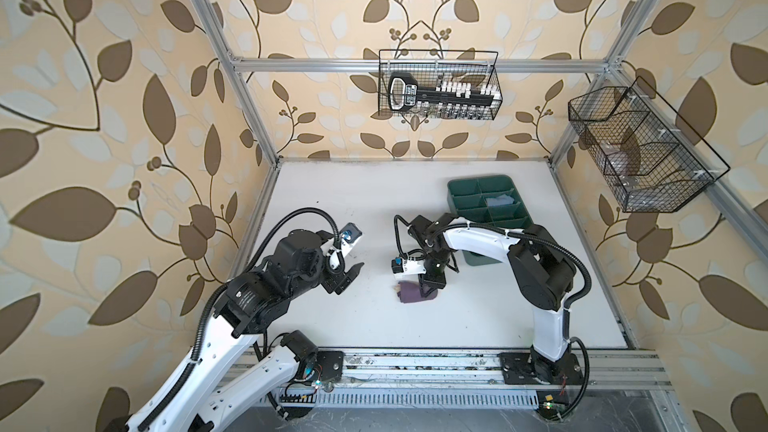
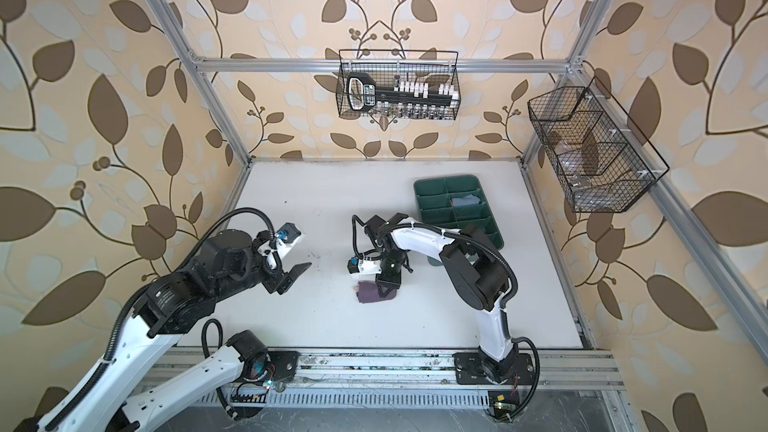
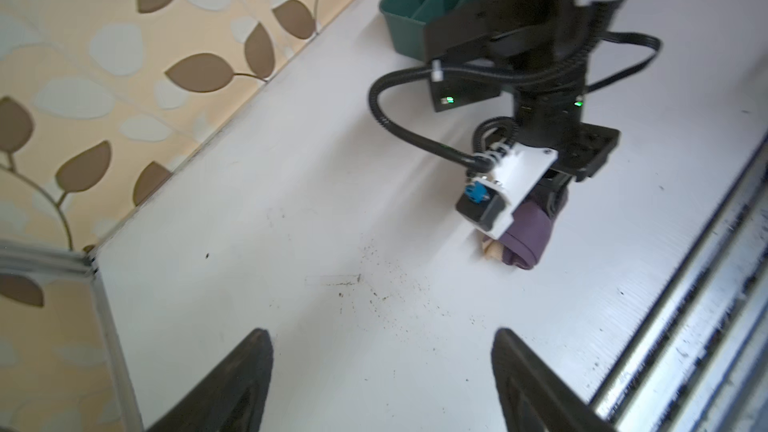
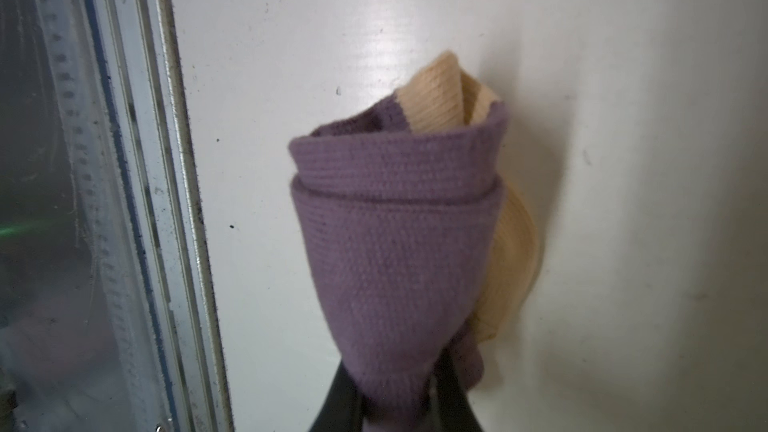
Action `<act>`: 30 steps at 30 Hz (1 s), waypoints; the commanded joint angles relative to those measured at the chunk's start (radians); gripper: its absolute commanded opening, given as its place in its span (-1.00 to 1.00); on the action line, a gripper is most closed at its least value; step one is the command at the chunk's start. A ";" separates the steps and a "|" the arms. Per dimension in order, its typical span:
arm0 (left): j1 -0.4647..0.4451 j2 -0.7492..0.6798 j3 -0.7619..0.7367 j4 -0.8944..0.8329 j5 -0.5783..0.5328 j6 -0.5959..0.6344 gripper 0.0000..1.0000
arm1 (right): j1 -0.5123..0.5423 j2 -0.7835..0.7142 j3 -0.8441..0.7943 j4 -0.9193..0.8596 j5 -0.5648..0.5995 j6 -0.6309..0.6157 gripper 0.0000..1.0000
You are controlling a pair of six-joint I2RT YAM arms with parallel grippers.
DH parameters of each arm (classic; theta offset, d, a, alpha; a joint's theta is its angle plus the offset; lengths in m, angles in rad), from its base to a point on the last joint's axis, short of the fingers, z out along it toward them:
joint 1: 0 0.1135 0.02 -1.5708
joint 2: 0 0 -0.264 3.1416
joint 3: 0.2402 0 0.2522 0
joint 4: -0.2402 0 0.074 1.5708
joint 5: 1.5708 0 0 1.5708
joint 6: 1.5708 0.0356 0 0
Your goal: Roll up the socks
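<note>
Right claw [image 1: 431, 289] pinches purple sock [image 1: 409, 292]; green tray [image 1: 454, 197], maybe cloth [image 1: 500, 201], behind.

L gripper [image 1: 354, 275] jaws wide apart, empty, R arm [image 1: 478, 238] arched, R gripper [image 1: 430, 293] pointing down, pinching purple sock [image 1: 409, 291]

Purple sock [image 4: 390, 251], tan toe and heel showing, rolled into a bundle, on white table [image 4: 623, 76]

Both top views are bright, evenly lit by soft diffuse light; the white worktop [image 1: 374, 209] looks slightly washed out, shadows faint; frame bars [image 1: 415, 65] splay toward the corners, a wide-lens distortion; the left wrist view is fairly sharp; the right wrist view is sharp on the purple sock [image 4: 390, 243], glare streaking the worktop beside it.
</note>
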 commanded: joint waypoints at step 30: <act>-0.541 0.808 -0.316 0.824 -0.372 0.270 0.49 | -0.079 0.131 0.010 -0.065 -0.075 -0.032 -0.68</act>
